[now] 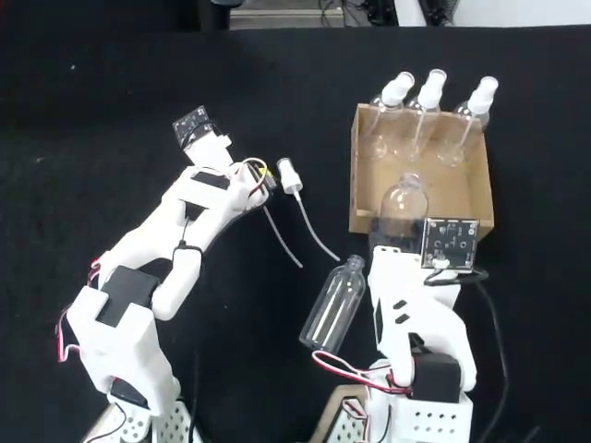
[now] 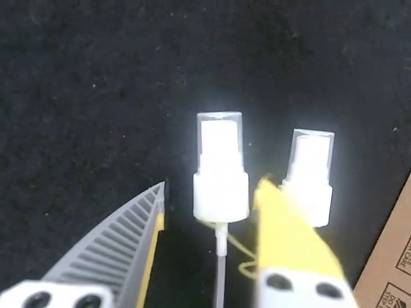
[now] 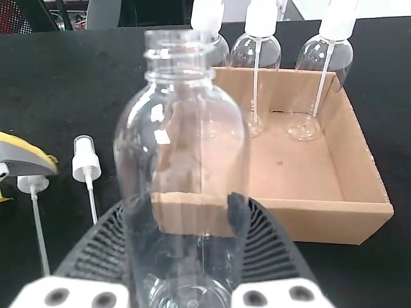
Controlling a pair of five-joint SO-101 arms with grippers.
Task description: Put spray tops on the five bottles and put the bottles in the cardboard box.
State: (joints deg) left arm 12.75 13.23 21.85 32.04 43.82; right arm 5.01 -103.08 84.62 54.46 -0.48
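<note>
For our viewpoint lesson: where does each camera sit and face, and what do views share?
High view: above the table, looking down on both arms.
Left wrist view: on left wrist; spray top between its jaws.
Right wrist view: on right wrist, facing cardboard box; bottle in its jaws.
All share that spray top.

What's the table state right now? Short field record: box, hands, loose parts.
cardboard box: three capped bottles standing at its far wall
right hand: shut on upright bottle, no top, at the box's near wall
left hand: open, astride one spray top on the table
second spray top: loose beside it
lying bottle: no top, on the table between the arms
</note>
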